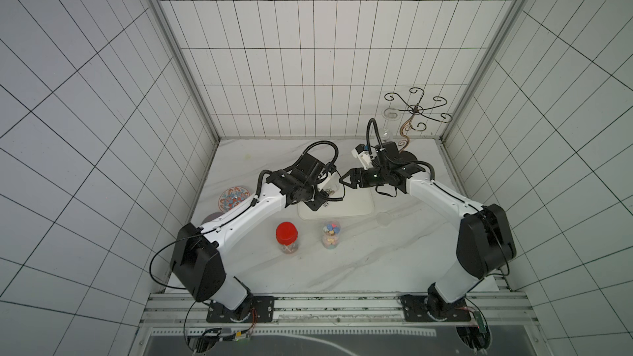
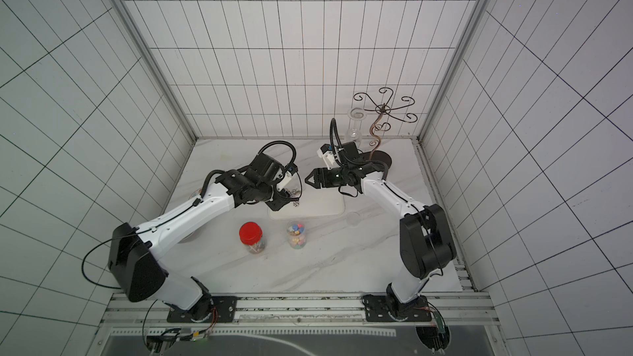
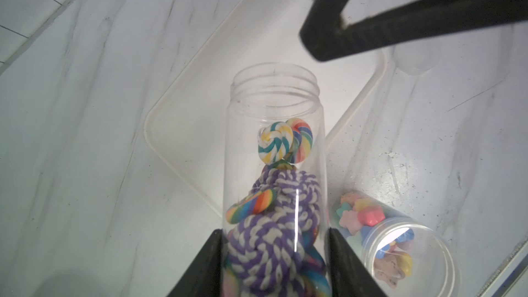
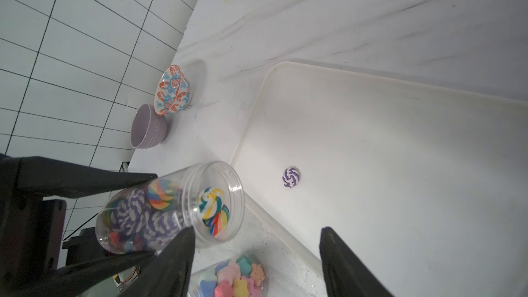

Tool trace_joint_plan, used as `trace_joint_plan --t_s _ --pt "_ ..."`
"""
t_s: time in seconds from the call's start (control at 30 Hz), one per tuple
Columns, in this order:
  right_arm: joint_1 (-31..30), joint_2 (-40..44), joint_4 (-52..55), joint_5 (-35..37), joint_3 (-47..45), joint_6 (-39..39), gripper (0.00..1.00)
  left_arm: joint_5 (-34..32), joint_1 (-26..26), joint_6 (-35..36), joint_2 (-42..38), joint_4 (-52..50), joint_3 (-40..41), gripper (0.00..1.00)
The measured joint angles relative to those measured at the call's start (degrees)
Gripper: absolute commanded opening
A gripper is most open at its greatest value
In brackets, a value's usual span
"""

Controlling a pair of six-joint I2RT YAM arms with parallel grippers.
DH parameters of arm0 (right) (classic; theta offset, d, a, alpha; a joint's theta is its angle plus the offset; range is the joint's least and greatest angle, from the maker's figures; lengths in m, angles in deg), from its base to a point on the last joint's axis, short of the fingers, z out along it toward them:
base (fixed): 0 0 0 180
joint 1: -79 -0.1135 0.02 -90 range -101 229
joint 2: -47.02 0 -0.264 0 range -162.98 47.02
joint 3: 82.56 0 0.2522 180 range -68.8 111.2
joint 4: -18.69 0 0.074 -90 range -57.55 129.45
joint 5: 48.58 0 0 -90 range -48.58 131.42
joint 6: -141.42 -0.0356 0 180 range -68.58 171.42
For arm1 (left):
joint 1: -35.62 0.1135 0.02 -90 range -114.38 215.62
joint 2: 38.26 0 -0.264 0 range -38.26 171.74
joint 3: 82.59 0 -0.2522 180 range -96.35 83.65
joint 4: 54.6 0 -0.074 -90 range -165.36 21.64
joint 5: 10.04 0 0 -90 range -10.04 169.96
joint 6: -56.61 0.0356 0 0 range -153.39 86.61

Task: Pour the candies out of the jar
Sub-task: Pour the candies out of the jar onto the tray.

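Left jaws: we see the left gripper (image 3: 274,232) pinching the jar (image 3: 275,92) around its lower body, with a finger pressed to each side.
Jar: clear and lidless, tipped nearly onto its side above the 9 o'clock edge of the tray (image 4: 400,138).
Candies: most of the candies (image 3: 265,241) are packed in the jar's bottom half, purple-and-white and rainbow swirls. Two swirl lollipops (image 3: 283,144) sit closer to the neck.
Loose candy: one purple-and-white swirl (image 4: 291,177) lies on the tray at about 8 o'clock of its middle, apart from the jar's mouth.
Right jaws: we find the right gripper (image 1: 343,181) spread wide with nothing between its fingers, near the jar at about its 2 o'clock. We cannot tell whether it touches the jar.
Second jar: the second jar (image 1: 331,234) is open and upright, full of pastel lumps (image 4: 234,278). It stands on the table (image 1: 342,268) at the tray's 6 o'clock.
Red-lidded jar: the red-lidded jar (image 1: 286,236) stands at 9 o'clock of the second jar, near it but apart.
Clear lid: the clear lid (image 1: 383,218) lies flat at the tray's 4 o'clock, just off its corner.
Bowls: the patterned bowl (image 4: 173,90) is at the tray's 9 o'clock, and the purple bowl (image 4: 148,127) is just beside it at 8 o'clock.
Back corner: the wire stand (image 1: 414,109) and the wine glass (image 1: 390,114) are at the tray's 1 o'clock.
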Motion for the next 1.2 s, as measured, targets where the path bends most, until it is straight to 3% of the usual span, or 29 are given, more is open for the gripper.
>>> trace_joint_plan --t_s 0.23,0.43,0.83,0.97,1.2 --pt "4.24 8.72 1.57 2.6 -1.53 1.38 0.7 -10.71 0.11 -2.51 12.35 -10.71 -12.04 0.4" --pt "4.98 10.38 2.14 2.69 -5.33 2.12 0.7 -12.59 0.28 -4.83 16.59 -17.27 -14.99 0.4" --pt "5.22 10.38 2.64 1.73 -7.65 3.26 0.71 -11.17 -0.26 -7.39 19.74 -22.21 -20.2 0.4" --pt "5.25 10.38 2.64 1.27 -8.0 3.45 0.7 -7.76 -0.7 -7.63 20.65 -22.05 -20.09 0.4" --pt "5.25 10.4 2.47 0.55 -8.09 3.63 0.7 -3.8 4.9 -8.17 19.87 -21.09 -17.42 0.4"
